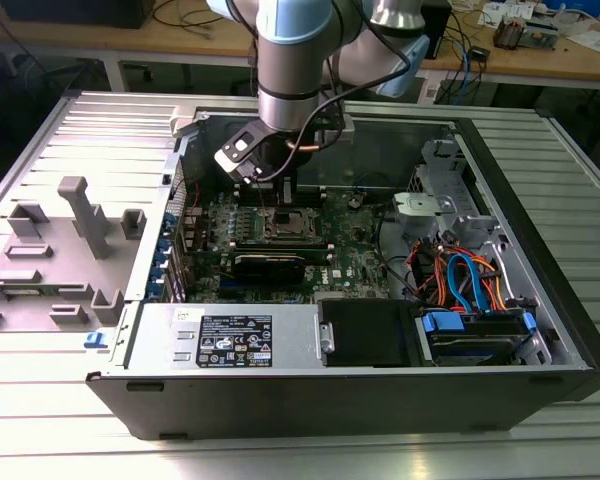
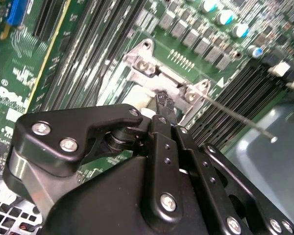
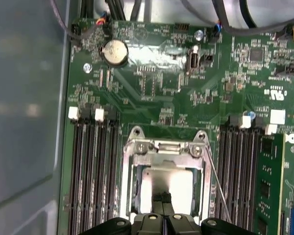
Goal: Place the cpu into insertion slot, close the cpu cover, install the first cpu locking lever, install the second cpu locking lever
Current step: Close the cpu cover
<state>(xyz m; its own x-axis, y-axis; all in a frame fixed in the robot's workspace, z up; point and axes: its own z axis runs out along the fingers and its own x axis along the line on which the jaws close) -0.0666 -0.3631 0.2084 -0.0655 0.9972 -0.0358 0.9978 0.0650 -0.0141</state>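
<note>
An open computer case is seen lying on a slatted metal table in the exterior view, with the arm reaching down into it from above; the green circuit board is spread across the case floor, and long black memory slots are set on both sides of the insertion slot; the cpu cover is shown lying flat over the slot, and the cpu is seated inside, its silvery top framed by the cover's window; the gripper is held low over the cpu's near edge, its two narrow fingertips brought together with nothing between them; a thin wire locking lever is seen slanting away from the cover's corner over the neighbouring memory slots
</note>
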